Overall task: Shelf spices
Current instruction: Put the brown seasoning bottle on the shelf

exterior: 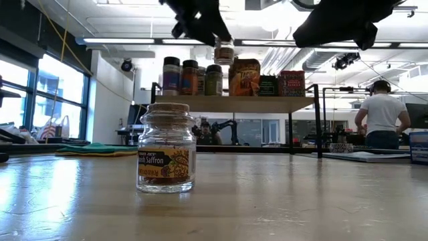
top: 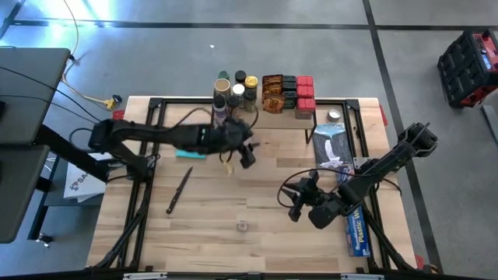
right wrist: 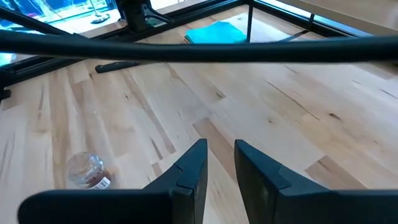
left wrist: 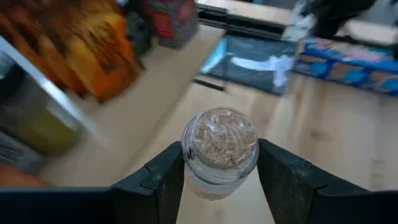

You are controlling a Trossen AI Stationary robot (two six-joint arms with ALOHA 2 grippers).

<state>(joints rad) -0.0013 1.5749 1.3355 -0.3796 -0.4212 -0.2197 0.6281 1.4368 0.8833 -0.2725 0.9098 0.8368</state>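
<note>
My left gripper (top: 247,152) hangs in the air just in front of the shelf (exterior: 234,104), shut on a small glass spice jar (left wrist: 219,149) with a cork-coloured top. On the shelf stand several jars (exterior: 190,77), orange-brown packets (top: 272,92) and red boxes (top: 304,92). A saffron jar (exterior: 166,148) stands upright on its base on the table near the front edge, also seen as the jar (right wrist: 87,171) in the right wrist view. My right gripper (right wrist: 217,168) hovers over the table's right half, open by a narrow gap with nothing in it. My left gripper pinches the small jar between its two fingers, one finger (left wrist: 163,177) on each side of the glass just below the lid (left wrist: 198,169). The fingers slant down from the table's left. The jar (exterior: 224,52) hangs upright below them, lifted clear of table and shelf.
A teal cloth (top: 191,153) and a black knife-like tool (top: 179,190) lie on the left half. A dark packet (top: 331,145) and a blue plastic-wrap box (top: 356,227) lie at the right. A person (exterior: 382,110) stands in the room behind.
</note>
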